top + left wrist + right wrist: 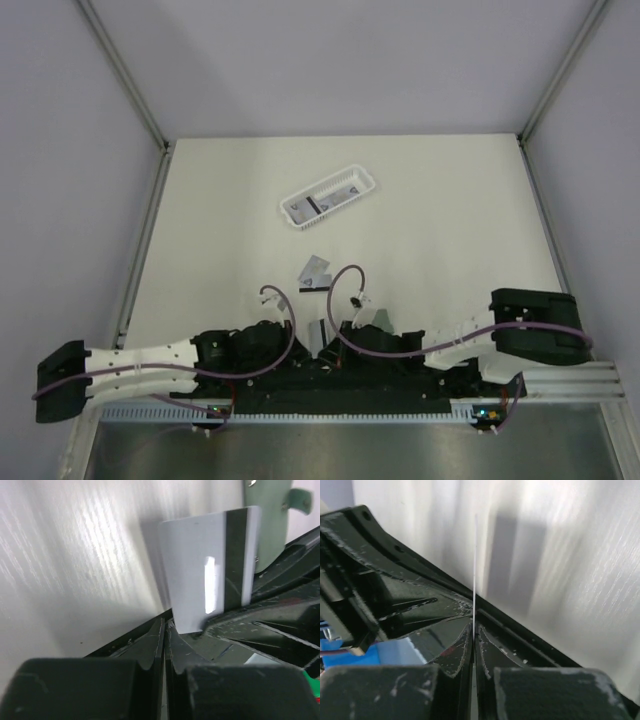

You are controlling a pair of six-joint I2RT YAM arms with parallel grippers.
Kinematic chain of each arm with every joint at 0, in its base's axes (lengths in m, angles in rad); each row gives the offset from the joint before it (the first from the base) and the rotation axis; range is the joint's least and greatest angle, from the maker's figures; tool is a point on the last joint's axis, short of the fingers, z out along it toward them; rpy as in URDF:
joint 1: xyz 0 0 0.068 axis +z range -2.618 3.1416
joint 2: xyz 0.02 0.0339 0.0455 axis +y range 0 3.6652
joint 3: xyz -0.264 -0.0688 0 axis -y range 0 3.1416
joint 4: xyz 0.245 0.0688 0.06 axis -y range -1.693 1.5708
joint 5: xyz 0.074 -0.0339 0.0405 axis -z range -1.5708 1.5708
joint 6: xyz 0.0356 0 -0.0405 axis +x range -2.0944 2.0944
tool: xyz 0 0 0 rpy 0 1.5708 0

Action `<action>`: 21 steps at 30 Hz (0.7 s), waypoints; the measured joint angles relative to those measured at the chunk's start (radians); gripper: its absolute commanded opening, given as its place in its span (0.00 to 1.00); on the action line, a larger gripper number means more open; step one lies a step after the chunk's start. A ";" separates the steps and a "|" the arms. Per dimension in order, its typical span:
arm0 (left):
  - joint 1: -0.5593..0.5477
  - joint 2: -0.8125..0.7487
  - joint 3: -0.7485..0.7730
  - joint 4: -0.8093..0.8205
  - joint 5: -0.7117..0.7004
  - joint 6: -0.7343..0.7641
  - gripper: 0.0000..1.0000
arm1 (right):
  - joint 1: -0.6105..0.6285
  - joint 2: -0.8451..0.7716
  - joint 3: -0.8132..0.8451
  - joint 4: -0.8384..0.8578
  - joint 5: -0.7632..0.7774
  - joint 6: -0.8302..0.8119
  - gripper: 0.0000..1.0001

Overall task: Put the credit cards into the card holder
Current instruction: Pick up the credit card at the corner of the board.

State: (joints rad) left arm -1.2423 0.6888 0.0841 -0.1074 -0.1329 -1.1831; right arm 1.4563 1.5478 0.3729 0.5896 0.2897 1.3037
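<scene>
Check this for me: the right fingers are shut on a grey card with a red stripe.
One error: the stripe is black, not red, as the left wrist view shows. The right fingers are indeed shut on the grey card.

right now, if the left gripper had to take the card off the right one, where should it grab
Probably the free far end of the card, opposite the right gripper, which pinches its near end. The card stands on edge with both flat faces exposed, so the shut left gripper would need to open, come in from that far end and close across the faces.
</scene>
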 measured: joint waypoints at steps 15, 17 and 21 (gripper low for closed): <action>0.001 -0.323 0.256 -0.130 -0.112 0.183 0.83 | -0.199 -0.732 0.030 -0.388 -0.069 -0.311 0.00; 0.001 -0.337 0.260 -0.070 -0.094 0.220 0.84 | -0.240 -0.795 0.011 -0.360 -0.150 -0.322 0.00; 0.001 -0.333 0.269 0.056 -0.052 0.282 0.85 | -0.281 -0.834 0.005 -0.312 -0.304 -0.327 0.00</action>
State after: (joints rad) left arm -1.2415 0.3557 0.3527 -0.0509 -0.1852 -0.9016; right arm 1.1755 0.7136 0.3782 0.2775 -0.0147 0.9771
